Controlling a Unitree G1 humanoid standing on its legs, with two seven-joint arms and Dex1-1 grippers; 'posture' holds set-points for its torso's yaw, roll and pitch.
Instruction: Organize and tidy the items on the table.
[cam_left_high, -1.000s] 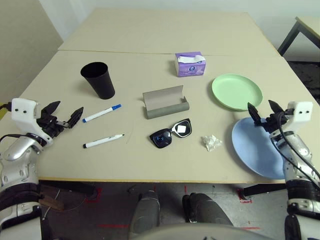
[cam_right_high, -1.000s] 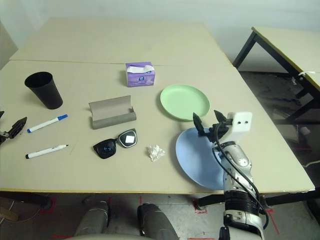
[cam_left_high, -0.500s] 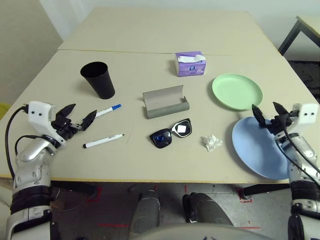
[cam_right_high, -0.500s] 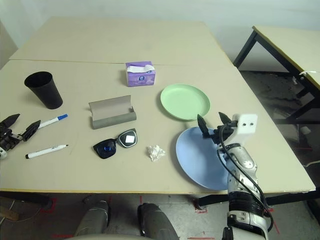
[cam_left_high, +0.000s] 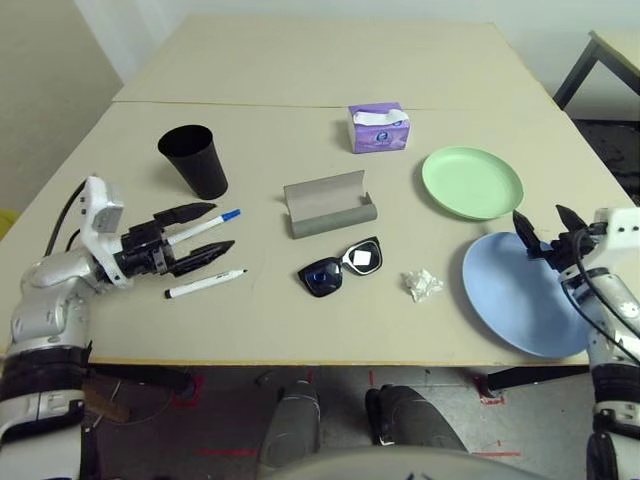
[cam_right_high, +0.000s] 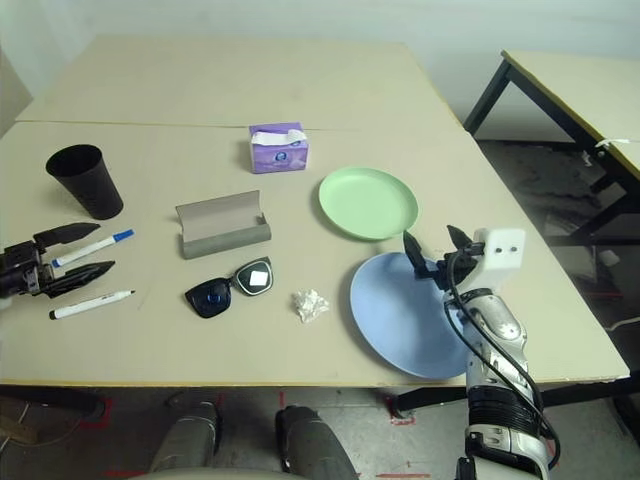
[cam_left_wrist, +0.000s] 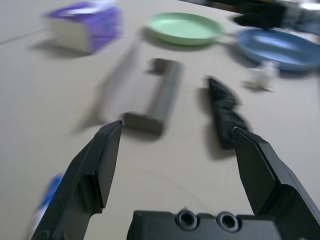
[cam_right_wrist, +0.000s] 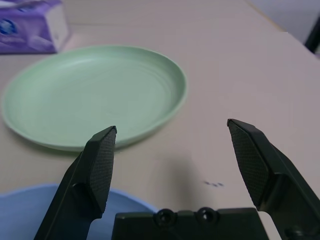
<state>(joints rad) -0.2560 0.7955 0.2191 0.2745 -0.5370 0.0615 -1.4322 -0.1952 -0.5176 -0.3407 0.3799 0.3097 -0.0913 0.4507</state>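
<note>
Table scene with both arms poised. The left gripper (cam_left_high: 205, 231), fingers spread wide and pointing right, is above the blue-capped marker (cam_left_high: 207, 225); the black-capped marker (cam_left_high: 206, 283) lies just nearer, and the black cup (cam_left_high: 193, 159) stands just beyond. The right gripper (cam_left_high: 548, 226), also spread and empty, hovers over the far right edge of the blue plate (cam_left_high: 512, 295), near the green plate (cam_left_high: 472, 182). Risks, as judged: closing off-centre could roll the blue-capped marker away or nudge its neighbour; a low right finger could tip or push the blue plate, which lies close to the near table (cam_left_high: 300, 130) edge.
</note>
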